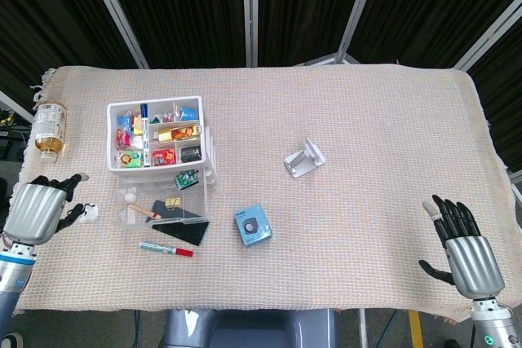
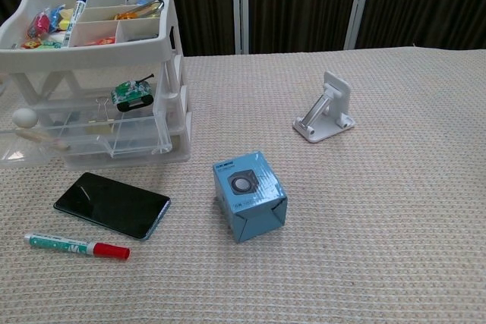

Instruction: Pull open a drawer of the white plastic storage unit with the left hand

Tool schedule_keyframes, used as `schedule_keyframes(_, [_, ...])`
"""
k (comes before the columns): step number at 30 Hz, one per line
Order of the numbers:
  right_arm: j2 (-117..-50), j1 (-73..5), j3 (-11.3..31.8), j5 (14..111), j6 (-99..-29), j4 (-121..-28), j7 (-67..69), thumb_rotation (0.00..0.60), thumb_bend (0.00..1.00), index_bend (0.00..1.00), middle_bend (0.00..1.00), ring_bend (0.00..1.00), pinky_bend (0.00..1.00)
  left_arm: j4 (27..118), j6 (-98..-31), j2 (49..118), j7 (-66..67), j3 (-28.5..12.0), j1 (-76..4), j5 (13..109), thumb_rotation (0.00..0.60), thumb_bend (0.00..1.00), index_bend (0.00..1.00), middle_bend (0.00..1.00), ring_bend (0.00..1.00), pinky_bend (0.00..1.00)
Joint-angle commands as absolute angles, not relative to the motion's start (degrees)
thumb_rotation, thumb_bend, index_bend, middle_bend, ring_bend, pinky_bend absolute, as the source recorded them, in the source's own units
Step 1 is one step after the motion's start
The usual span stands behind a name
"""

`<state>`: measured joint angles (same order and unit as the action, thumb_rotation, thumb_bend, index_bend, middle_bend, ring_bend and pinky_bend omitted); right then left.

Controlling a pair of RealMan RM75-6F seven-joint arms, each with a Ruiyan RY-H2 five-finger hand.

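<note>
Nearest, the right robot hand (image 1: 466, 252) waits at five o'clock, fingers spread, empty. At eight o'clock the left robot hand (image 1: 37, 210) sits off the unit, fingers loosely curled, holding nothing. Beyond it at ten o'clock, the white storage unit (image 1: 157, 138) shows a clear drawer (image 1: 151, 209) pulled out, contents exposed, so the task looks done.

No text, brand, number or sign is legible in either view. The green and red marker (image 2: 76, 247), lying to the right of the left hand (image 1: 37, 211), carries printing along its barrel, too small to read. The blue box (image 2: 249, 195), well to the left of the right hand (image 1: 469, 254), shows a round emblem and a line of small print beneath it, both unreadable. The bottle (image 1: 48, 130) beyond the left hand bears a label; its wording cannot be made out.
</note>
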<state>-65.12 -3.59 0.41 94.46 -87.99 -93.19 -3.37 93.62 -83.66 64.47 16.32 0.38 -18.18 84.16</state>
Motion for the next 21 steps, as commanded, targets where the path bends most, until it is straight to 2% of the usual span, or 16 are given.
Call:
schedule_keyframes(1, [-65.14, -3.59, 0.39, 94.47, -87.98, -93.16, -3.39, 0.600, 0.01, 0.00, 0.00, 0.00, 0.00, 93.47, -84.80, 65.75, 16.01, 0.07, -16.76, 83.18, 0.600, 0.27, 0.24, 0.48, 0.56, 0.42])
schedule_keyframes(5, [-65.16, -3.61, 0.38, 94.47, -87.94, -93.15, -3.50, 0.600, 0.01, 0.00, 0.00, 0.00, 0.00, 93.89, -85.82, 66.59, 15.56, 0.04, -15.28, 82.38, 0.600, 0.23, 0.15, 0.35, 0.46, 0.31])
schedule_keyframes(10, [-65.29, -3.62, 0.32, 94.41, -87.77, -93.11, -3.74, 0.600, 0.01, 0.00, 0.00, 0.00, 0.00, 94.19, -86.88, 67.23, 16.54, 0.17, -13.76, 81.87, 0.600, 0.04, 0.08, 0.18, 0.30, 0.22])
schedule_keyframes(13, [-65.34, -3.64, 0.30, 94.37, -87.69, -93.12, -3.80, 0.600, 0.01, 0.00, 0.00, 0.00, 0.00, 93.69, -87.65, 67.93, 16.88, -0.36, -13.38, 82.13, 0.600, 0.00, 0.04, 0.11, 0.24, 0.19])
schedule_keyframes(21, [-65.36, -3.63, 0.33, 94.36, -87.75, -93.10, -3.77, 0.600, 0.01, 0.00, 0.00, 0.00, 0.00, 92.87, -86.23, 68.47, 17.15, -2.31, -14.04, 81.61, 0.600, 0.00, 0.02, 0.08, 0.21, 0.17])
